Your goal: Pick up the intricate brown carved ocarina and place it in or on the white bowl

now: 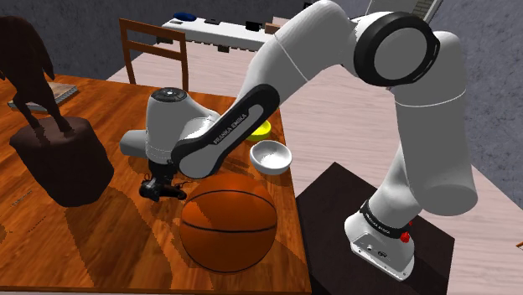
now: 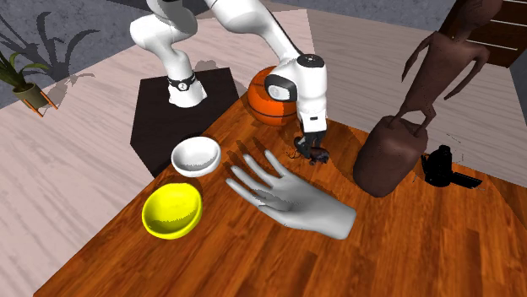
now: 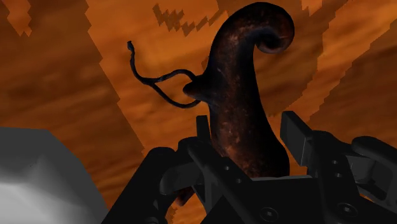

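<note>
Down on the wooden table (image 1: 84, 243), just beside the basketball (image 1: 229, 219), the gripper (image 3: 248, 122) clasps the dark brown ocarina (image 3: 242, 89) by its wide lower body with 2 fingers. It looks light, rigid and probably brittle; the curled neck and thin cord (image 3: 156, 79) are poor holds. The white bowl (image 1: 271, 157) sits near, at the glossy table's edge

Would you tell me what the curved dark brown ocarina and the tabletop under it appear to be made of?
Curved dark brown ocarina: mottled, faintly glossy, perhaps glazed clay or stained wood. Orange-brown tabletop: polished wood, with streaky grain.
</note>
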Robot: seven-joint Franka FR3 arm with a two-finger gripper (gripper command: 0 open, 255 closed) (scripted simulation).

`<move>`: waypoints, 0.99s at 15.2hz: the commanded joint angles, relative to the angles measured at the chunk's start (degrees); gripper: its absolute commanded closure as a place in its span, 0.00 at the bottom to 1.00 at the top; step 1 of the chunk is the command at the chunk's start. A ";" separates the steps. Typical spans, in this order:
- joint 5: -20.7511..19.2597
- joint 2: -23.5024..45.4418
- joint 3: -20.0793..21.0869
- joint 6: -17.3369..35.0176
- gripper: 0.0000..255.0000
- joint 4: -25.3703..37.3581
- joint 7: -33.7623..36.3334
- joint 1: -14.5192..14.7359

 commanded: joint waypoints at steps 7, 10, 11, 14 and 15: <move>1.52 -4.43 1.37 -4.32 1.00 -0.08 -0.90 -1.01; 2.11 -5.97 1.83 -6.01 1.00 0.09 -1.25 -1.35; 2.30 -6.47 1.98 -6.58 1.00 0.18 -1.37 -1.45; 2.88 -7.91 2.38 -8.32 1.00 0.51 -1.71 -1.75; 3.07 -8.38 2.51 -8.91 1.00 0.64 -1.83 -1.84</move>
